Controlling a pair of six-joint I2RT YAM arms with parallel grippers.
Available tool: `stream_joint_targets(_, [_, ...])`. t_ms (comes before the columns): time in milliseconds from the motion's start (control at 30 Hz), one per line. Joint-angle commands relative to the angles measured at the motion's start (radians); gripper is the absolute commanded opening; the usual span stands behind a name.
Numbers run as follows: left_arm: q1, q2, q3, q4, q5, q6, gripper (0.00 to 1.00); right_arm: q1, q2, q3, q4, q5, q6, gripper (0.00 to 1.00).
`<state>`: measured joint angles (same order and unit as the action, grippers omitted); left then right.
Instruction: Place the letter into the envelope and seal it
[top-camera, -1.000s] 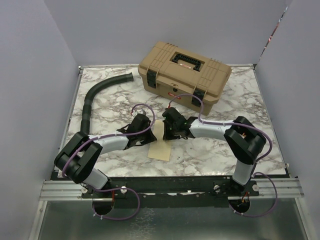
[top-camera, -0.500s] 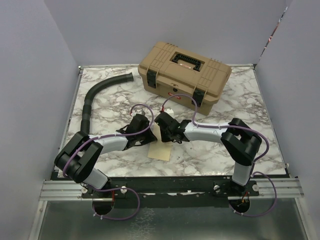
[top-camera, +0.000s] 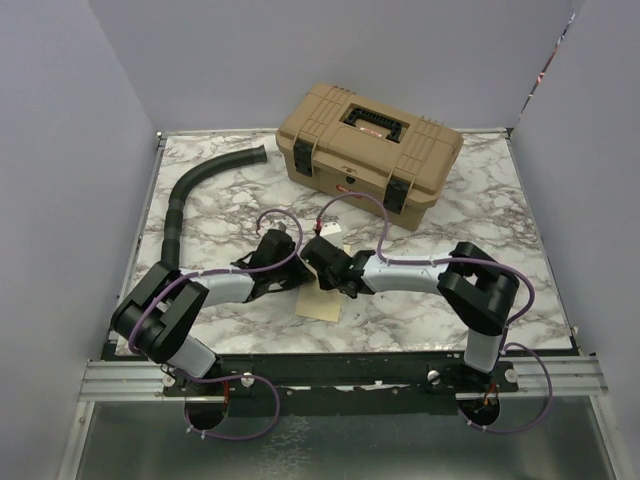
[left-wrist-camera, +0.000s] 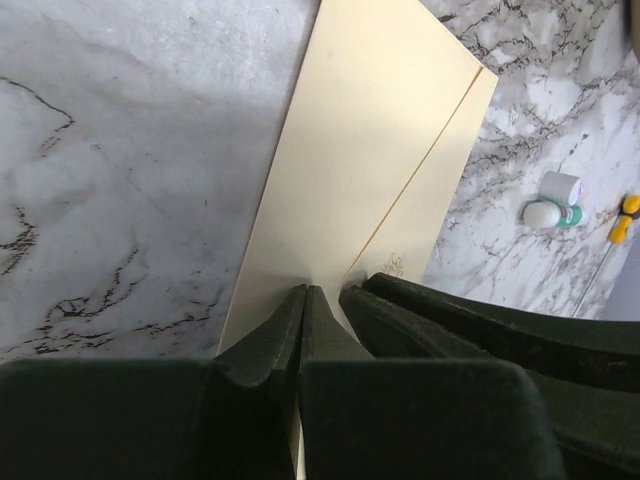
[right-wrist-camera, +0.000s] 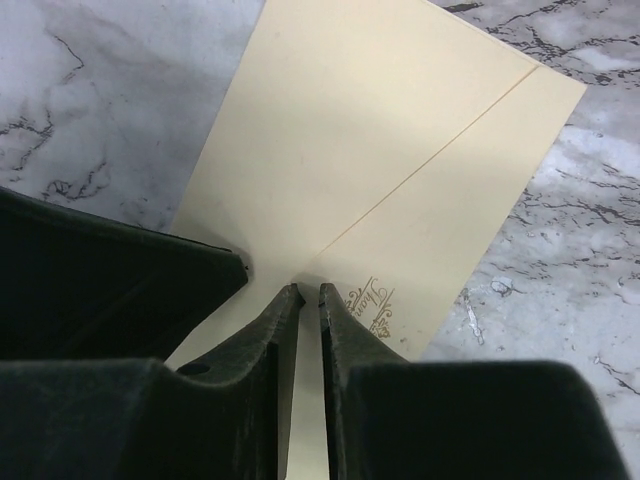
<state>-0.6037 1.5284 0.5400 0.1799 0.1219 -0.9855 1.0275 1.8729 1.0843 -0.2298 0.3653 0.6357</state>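
Observation:
The pale yellow envelope (top-camera: 322, 304) lies flat on the marble table in front of both arms. Its flap edge runs as a diagonal line across its face (right-wrist-camera: 430, 160). Gold script (right-wrist-camera: 375, 298) is printed near the flap's point. My left gripper (left-wrist-camera: 305, 290) is shut, its tips pressing down on the envelope near the flap line. My right gripper (right-wrist-camera: 308, 290) is right beside it, tips on the paper at the flap's point, with a narrow gap between the fingers and nothing in it. From above, the left gripper (top-camera: 298, 280) and right gripper (top-camera: 320, 282) meet over the envelope. The letter does not show.
A tan toolbox (top-camera: 368, 150) stands closed at the back of the table. A black corrugated hose (top-camera: 190, 195) curves along the left side. A small white and green tube (left-wrist-camera: 553, 200) and a yellow-handled tool (left-wrist-camera: 625, 215) lie on the marble (left-wrist-camera: 120, 150) beyond the envelope.
My right gripper has stayed next to the left gripper, and its fingers have parted slightly. The left arm and the envelope have stayed put.

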Motion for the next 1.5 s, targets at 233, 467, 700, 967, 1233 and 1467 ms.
stream_joint_targets(233, [-0.01,-0.012,-0.256,0.075,-0.031,-0.247,0.0,0.091,0.222,-0.165,-0.069,-0.076,0.113,0.19])
stream_joint_targets(467, [-0.01,-0.06,-0.353,0.186,-0.103,-0.344,0.0,0.122,0.264,-0.183,-0.008,-0.087,0.205,0.11])
stream_joint_targets(700, [-0.01,-0.042,-0.37,0.215,-0.156,-0.388,0.0,0.138,0.211,-0.222,-0.011,-0.085,0.252,0.08])
stream_joint_targets(967, [-0.01,-0.05,-0.386,0.236,-0.189,-0.422,0.0,0.14,0.101,-0.244,-0.064,-0.152,0.191,0.1])
stream_joint_targets(1233, [-0.009,-0.001,-0.391,0.221,-0.205,-0.517,0.0,0.154,0.083,-0.22,-0.142,-0.12,0.118,0.1])
stream_joint_targets(1467, [-0.01,0.0,-0.388,0.217,-0.236,-0.577,0.0,0.184,0.086,-0.185,-0.208,-0.098,0.101,0.08])
